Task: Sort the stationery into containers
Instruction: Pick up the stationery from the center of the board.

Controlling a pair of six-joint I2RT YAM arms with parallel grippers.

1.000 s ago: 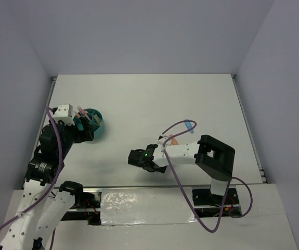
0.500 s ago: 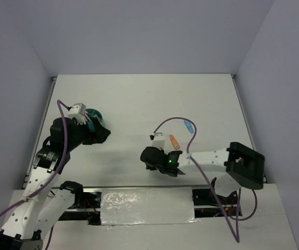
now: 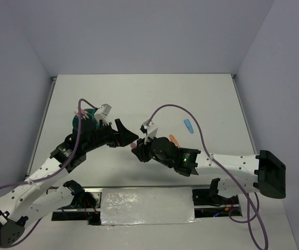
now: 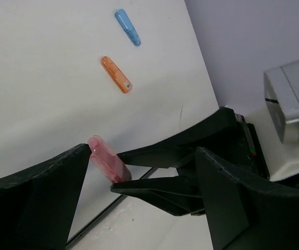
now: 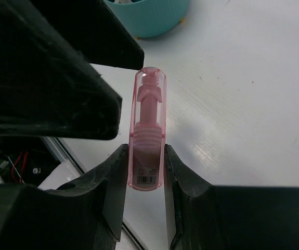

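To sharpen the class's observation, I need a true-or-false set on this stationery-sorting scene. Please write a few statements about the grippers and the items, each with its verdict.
1. The right gripper is shut on the pink piece. True.
2. The orange piece and the blue piece lie apart on the table. True.
3. The left gripper is shut on the orange piece. False: its jaws stand wide open and hold nothing.
4. The pink piece sits inside the teal organiser. False: the right gripper holds it outside the organiser, pointing towards the open left gripper.
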